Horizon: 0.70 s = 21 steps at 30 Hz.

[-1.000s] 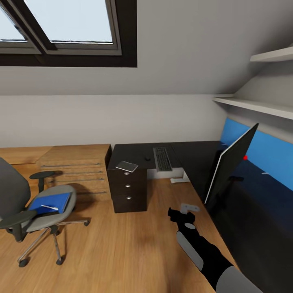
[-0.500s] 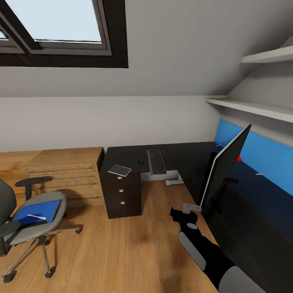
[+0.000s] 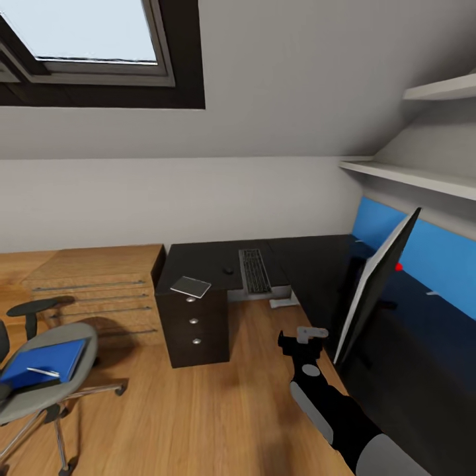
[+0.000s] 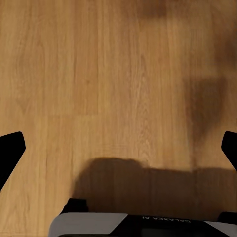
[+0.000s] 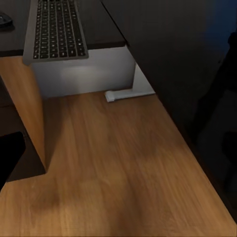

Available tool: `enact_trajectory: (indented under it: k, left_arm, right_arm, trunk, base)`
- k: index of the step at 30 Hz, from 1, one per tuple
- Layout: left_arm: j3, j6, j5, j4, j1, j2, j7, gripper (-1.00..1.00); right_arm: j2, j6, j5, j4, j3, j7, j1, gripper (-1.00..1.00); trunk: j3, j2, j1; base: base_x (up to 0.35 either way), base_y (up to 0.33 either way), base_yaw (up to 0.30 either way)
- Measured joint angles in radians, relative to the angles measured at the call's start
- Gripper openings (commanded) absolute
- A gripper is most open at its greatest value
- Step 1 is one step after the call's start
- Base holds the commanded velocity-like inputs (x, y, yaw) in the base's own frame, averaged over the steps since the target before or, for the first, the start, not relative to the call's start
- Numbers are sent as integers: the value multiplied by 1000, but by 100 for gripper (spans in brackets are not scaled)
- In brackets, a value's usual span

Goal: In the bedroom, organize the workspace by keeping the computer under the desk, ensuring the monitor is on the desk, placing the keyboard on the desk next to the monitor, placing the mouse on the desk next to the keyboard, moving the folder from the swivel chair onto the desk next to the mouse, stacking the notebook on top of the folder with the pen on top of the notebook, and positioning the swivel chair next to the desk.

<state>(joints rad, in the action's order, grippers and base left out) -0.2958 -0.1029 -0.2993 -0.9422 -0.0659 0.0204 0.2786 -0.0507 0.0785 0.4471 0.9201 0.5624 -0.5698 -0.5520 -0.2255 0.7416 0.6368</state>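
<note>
Head view: one monitor (image 3: 377, 284), one keyboard (image 3: 254, 270), one mouse (image 3: 228, 270) and one grey notebook (image 3: 190, 286) lie on the black desk (image 3: 205, 259); one blue folder (image 3: 41, 363) with a white pen (image 3: 43, 372) lies on the chair (image 3: 39, 383). Right gripper (image 3: 303, 340) jaws: cannot tell. Left wrist view: left gripper (image 4: 118, 148) spread wide over bare floor (image 4: 98, 74), holding nothing.

Honestly little readable anywhere; the grey band on the left tool (image 4: 118, 148) has tiny upside-down lettering, "GALAXEA AI".
</note>
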Motion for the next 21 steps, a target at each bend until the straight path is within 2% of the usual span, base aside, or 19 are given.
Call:
enact_trajectory:
  k: [8, 14, 21]
  left_arm:
    - [0, 0, 0, 0, 0, 0, 0, 100]
    - [0, 0, 0, 0, 0, 0, 0, 100]
    - [-1, -1, 0, 0, 0, 1, 1, 100]
  right_arm:
    - [0, -11, -10, 0, 0, 0, 3, 100]
    - [0, -11, -10, 0, -1, -2, 4, 100]
    - [0, -11, -7, -1, -5, -4, 4, 100]
  trunk:
    - [0, 0, 0]
    - [0, 0, 0]
    - [0, 0, 1]
  base:
    - [326, -4, 0]
    - [286, -112, 0]
    - [84, -50, -48]
